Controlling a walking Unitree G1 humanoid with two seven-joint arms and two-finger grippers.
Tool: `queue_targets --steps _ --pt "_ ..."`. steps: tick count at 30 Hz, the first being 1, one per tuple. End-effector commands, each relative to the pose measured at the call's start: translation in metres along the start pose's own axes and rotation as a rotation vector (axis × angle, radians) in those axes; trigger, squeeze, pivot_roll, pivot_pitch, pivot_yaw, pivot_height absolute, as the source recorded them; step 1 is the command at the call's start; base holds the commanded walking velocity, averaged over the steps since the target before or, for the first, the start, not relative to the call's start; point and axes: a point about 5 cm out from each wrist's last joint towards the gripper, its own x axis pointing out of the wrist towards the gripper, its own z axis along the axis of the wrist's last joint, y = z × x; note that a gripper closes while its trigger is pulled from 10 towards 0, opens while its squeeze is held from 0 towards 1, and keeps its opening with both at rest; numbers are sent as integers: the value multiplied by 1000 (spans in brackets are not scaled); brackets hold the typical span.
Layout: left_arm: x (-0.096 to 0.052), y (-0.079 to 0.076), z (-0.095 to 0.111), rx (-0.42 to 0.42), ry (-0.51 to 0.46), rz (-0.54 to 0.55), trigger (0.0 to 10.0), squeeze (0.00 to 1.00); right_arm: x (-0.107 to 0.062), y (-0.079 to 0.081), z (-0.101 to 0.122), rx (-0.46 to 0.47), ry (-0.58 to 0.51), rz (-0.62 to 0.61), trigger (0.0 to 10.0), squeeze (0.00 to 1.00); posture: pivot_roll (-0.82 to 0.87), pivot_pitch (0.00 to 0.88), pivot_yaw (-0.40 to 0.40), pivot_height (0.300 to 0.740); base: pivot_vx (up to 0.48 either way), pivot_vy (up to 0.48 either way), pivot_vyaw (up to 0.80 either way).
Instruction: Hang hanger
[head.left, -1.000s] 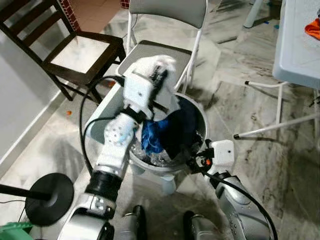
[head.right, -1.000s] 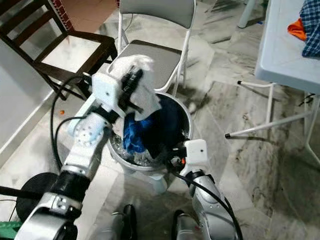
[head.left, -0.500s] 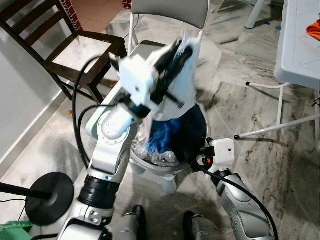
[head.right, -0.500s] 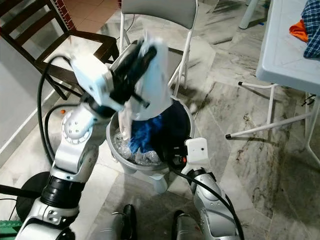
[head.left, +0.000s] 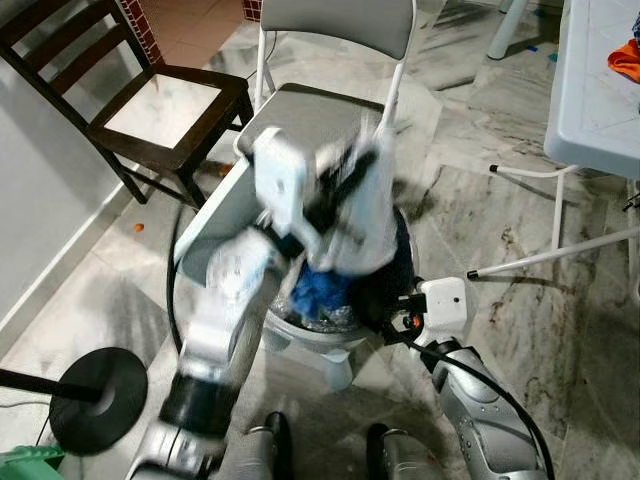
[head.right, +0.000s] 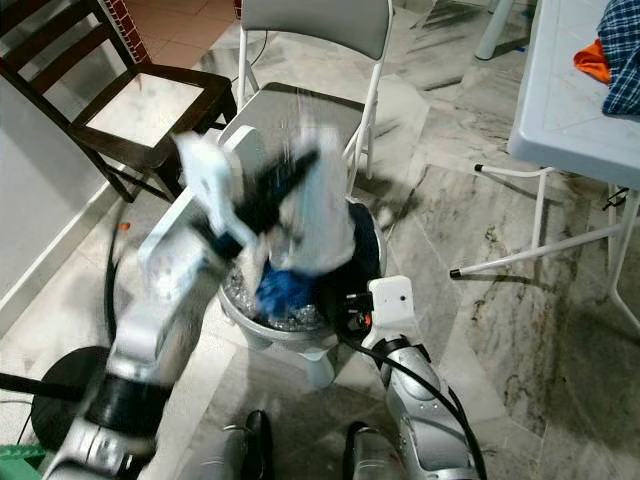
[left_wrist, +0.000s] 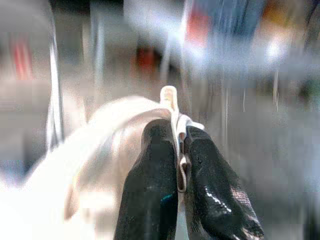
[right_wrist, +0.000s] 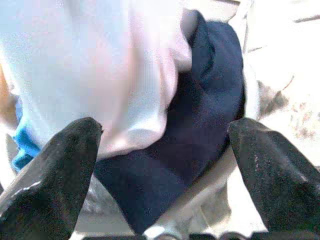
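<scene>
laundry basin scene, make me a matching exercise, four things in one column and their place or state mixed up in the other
Things:
1. left gripper
2. right gripper
3. blue cloth
4. orange cloth

Places or states:
A. on the white table
B. lying in the grey basin
C. open, beside the basin
D. shut on a white garment held above the basin

Pairs: 1-D, 2-C, 3-B, 4-A
</scene>
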Motion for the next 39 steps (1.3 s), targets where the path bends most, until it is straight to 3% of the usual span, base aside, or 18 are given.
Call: queue_targets --steps 1,4,6,10,15,20,24,25,27,28,29,30,31,35,37,39 --pt "-2 1 -5 33 31 -20 0 0 -2 2 -2 -4 9 2 10000 0 -121 251 42 740 0 0 0" --pt "-17 5 -34 44 168 -2 0 0 -3 2 -3 -10 11 4 10000 0 -120 255 38 740 0 0 0" --pt "-25 8 -43 42 194 21 0 0 -2 1 -3 -13 13 6 10000 0 -118 259 34 740 0 0 0" --pt "-41 13 -60 115 290 35 0 0 -2 1 -4 -19 18 10 10000 0 -108 261 31 740 0 0 0" --pt "-61 15 -87 83 374 105 0 0 -1 5 -5 -21 22 22 10000 0 -99 265 29 740 0 0 0" --pt "-68 18 -90 120 357 181 0 0 -2 6 -7 -20 28 23 10000 0 -104 270 31 740 0 0 0" --pt "-69 43 -75 191 258 386 39 0 -3 5 -7 -23 32 20 10000 0 -108 271 29 740 0 0 0" --pt "-68 52 -68 211 227 444 3490 0 -4 4 -8 -24 33 19 10000 0 -108 271 29 740 0 0 0" --pt "-68 55 -65 214 214 459 3490 0 -4 4 -8 -25 33 19 10000 0 -108 271 29 740 0 0 0" --pt "-66 59 -58 219 182 476 10000 0 -4 4 -8 -26 33 19 10000 0 -108 269 24 740 0 0 0" --pt "-64 62 -53 223 157 488 10000 0 -4 4 -7 -27 34 20 10000 0 -108 269 24 740 0 0 0" --pt "-62 64 -47 237 134 497 10000 1000 -4 4 -7 -28 34 21 10000 0 -108 268 24 740 0 0 0" --pt "-57 66 -35 265 91 490 10000 1000 -3 4 -7 -29 33 23 10000 0 -105 267 23 740 0 0 0" --pt "-51 65 -24 292 47 471 10000 1000 -3 4 -7 -31 32 24 10000 0 -105 267 23 740 0 0 0" --pt "-37 56 -4 374 -48 393 10000 1000 -2 4 -6 -32 28 24 10000 0 -102 265 26 740 0 0 0" --pt "-33 52 2 369 -78 368 10000 1000 -2 4 -6 -32 27 24 10000 0 -102 265 26 740 0 0 0"
